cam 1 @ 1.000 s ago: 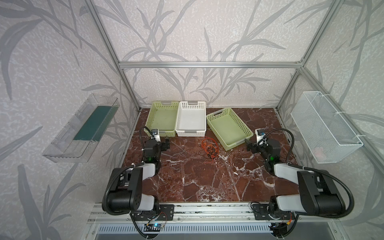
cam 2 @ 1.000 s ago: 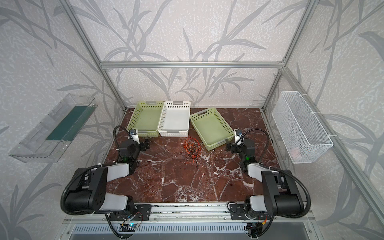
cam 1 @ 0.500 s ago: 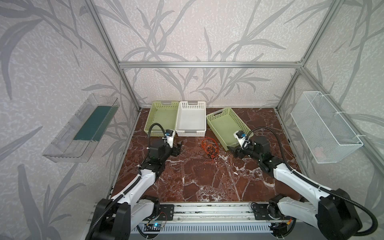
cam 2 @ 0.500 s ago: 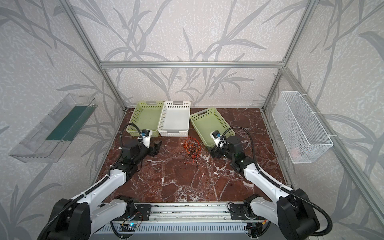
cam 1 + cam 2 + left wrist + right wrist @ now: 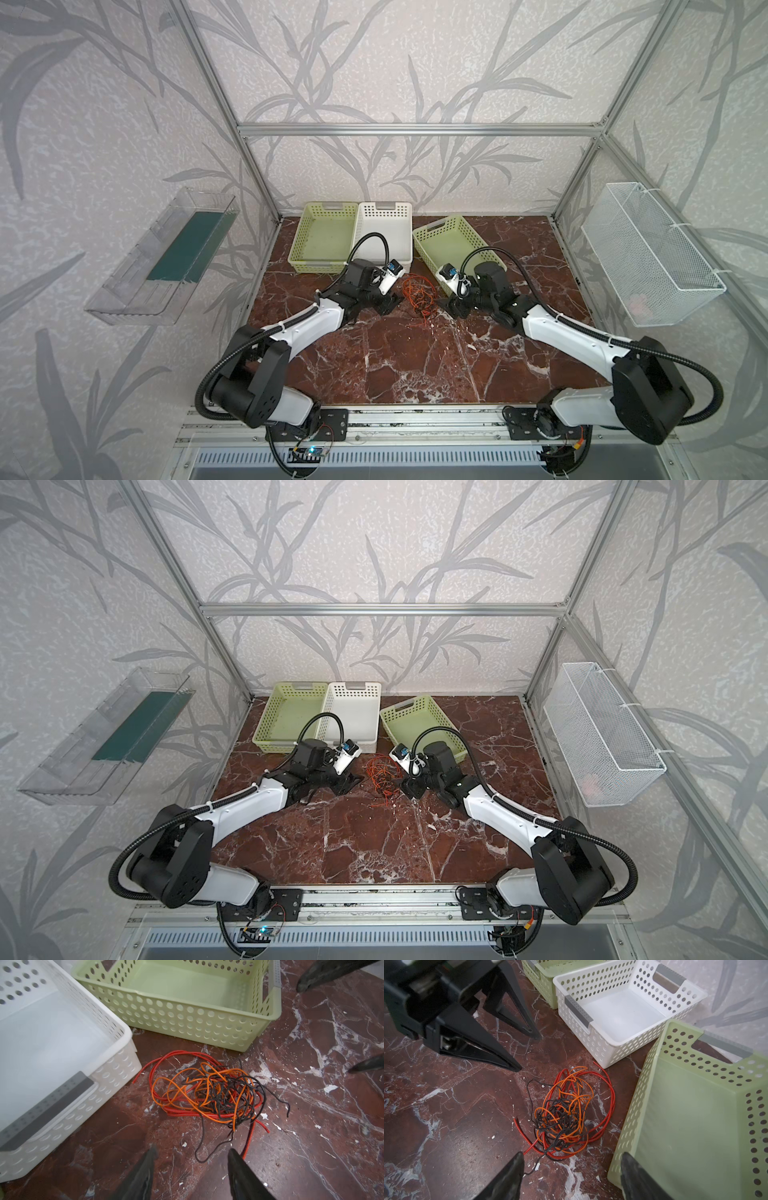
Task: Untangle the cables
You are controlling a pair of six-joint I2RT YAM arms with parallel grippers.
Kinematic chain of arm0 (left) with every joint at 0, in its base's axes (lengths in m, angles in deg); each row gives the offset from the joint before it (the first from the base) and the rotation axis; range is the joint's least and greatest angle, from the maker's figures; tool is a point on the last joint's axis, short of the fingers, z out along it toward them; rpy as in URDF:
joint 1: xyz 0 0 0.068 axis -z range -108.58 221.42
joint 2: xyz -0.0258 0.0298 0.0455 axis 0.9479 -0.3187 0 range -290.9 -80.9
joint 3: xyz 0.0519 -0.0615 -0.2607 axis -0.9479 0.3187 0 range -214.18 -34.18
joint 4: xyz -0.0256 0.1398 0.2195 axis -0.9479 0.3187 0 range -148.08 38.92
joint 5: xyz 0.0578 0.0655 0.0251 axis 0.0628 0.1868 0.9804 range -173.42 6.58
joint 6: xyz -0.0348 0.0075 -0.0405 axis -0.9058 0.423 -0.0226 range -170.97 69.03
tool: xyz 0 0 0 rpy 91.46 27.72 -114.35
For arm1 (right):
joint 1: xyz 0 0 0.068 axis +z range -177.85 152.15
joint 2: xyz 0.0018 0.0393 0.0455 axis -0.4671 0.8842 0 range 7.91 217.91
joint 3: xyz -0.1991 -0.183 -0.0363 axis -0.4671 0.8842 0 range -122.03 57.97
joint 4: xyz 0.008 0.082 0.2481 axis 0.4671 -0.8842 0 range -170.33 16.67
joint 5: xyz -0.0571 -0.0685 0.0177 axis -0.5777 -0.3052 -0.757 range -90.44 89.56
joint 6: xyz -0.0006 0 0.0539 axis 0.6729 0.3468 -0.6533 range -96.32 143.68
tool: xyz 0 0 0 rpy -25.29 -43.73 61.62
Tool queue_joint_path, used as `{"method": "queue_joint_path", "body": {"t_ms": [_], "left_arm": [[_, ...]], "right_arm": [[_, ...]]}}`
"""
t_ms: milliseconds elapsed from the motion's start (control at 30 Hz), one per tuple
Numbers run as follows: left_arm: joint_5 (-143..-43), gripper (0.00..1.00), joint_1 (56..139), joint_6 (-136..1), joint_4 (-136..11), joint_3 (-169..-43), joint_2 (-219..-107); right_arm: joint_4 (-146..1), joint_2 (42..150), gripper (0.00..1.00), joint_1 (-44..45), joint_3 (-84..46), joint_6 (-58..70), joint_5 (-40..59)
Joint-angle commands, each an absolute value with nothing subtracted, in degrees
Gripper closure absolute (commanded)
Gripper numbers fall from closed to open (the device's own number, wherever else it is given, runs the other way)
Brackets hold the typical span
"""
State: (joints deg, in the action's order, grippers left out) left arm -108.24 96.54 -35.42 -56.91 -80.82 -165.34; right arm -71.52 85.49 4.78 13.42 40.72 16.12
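Heap of orange, red and black cables (image 5: pixel 207 1093) lies tangled on the marble table (image 5: pixel 311 1157), just beside a white basket (image 5: pixel 116 1047) and a green basket (image 5: pixel 187 1022). Left hand (image 5: pixel 192 1154) and right hand (image 5: pixel 572 1157) flank the heap, low over the table. Both have their fingers spread apart and grip nothing.

Glossy marbled tabletop (image 5: pixel 332 1147), smooth perforated plastic baskets (image 5: pixel 187 1022), shiny plastic-coated cables (image 5: pixel 207 1093), matt black jaws.
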Motion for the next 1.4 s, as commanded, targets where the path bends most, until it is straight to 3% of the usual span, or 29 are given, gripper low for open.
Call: {"method": "queue_joint_path", "body": {"t_ms": [0, 367, 667, 1000, 1133, 1367], "left_arm": [[-111.6, 0.42, 96.8, -31.6, -46.6, -85.5, -168.2], [-103.6, 0.40, 99.0, -35.6, -34.9, -95.5, -178.0], [-101.1, 0.46, 99.4, -39.5, -31.3, -101.1, -183.6], [-102.5, 0.88, 101.2, -38.8, -32.5, -100.3, -180.6], [-102.2, 0.96, 101.9, -38.8, -33.8, -98.7, -176.7], [-103.5, 1.00, 103.2, -39.0, -32.3, -99.6, -171.8]], "right_arm": [[-74.2, 85.0, 0.28, 4.9, 11.4, 42.8, 15.7], [-73.7, 86.5, 0.28, 4.9, 11.6, 43.4, 15.7], [-73.4, 87.3, 0.29, 4.9, 11.4, 44.5, 16.0], [-68.9, 88.4, 0.24, 5.3, 11.6, 43.0, 16.8], [-65.4, 90.4, 0.20, 6.3, 11.2, 40.8, 17.0], [-59.5, 94.3, 0.15, 7.6, 10.9, 36.0, 18.9]]}}
